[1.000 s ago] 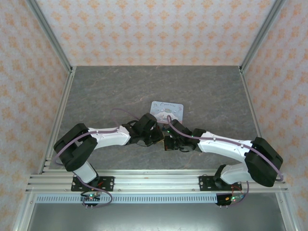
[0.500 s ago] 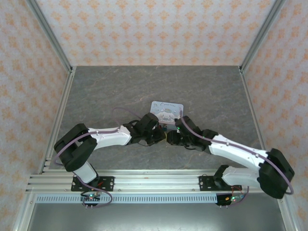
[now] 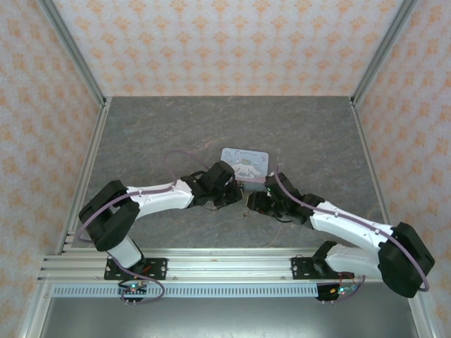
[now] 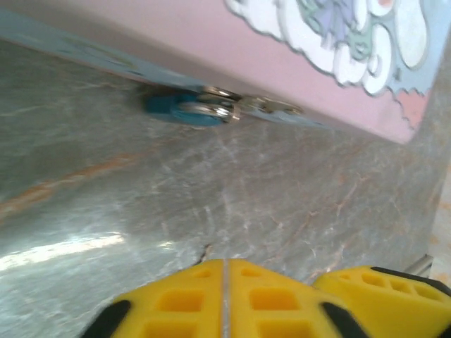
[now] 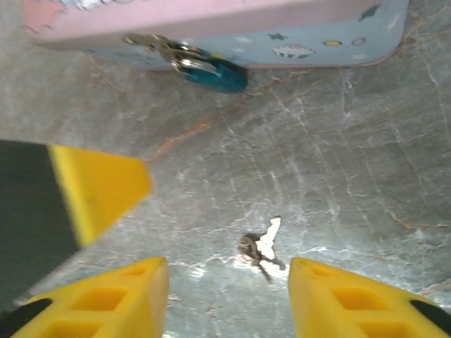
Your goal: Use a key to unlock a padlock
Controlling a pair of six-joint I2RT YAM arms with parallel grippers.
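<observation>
I see two arms, left arm [image 3: 158, 198] and right arm [image 3: 345, 224], white shells between bulky black joints, thin lilac cables [image 3: 177, 156] running along each, black base plates [image 3: 134, 268] bolted down, yellow fingers [image 5: 106, 306] with square recesses, black edging

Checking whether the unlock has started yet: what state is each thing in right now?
tin: lid down.
padlock: attached to the tin's front, no key in it; cannot tell whether it is locked.
key: lying loose on the table, ungripped.
left gripper: shut, empty.
right gripper: open, empty, fingers well above the table, short of the key.
</observation>
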